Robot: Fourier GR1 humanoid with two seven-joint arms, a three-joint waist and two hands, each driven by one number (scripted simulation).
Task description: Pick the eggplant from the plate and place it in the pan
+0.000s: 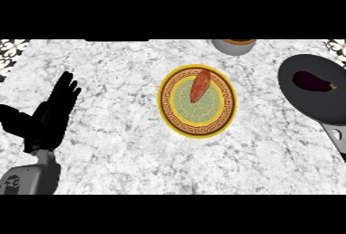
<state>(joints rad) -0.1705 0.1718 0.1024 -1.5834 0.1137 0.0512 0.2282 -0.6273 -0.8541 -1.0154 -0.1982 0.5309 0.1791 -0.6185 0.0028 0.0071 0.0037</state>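
A dark purple eggplant (312,82) lies inside the black pan (317,105) at the right edge of the counter. The yellow-rimmed plate (197,129) with a green centre sits in the middle and carries an orange-brown elongated vegetable (199,85) near its top. My left hand (52,114) rests open at the left, fingers straight and pointing up, well away from the plate. My right hand does not show in the head view.
A grey bowl with an orange rim (235,45) stands at the counter's back edge, above the plate. The pan's grey handle (336,137) runs toward the lower right. Patterned tiles show at both top corners.
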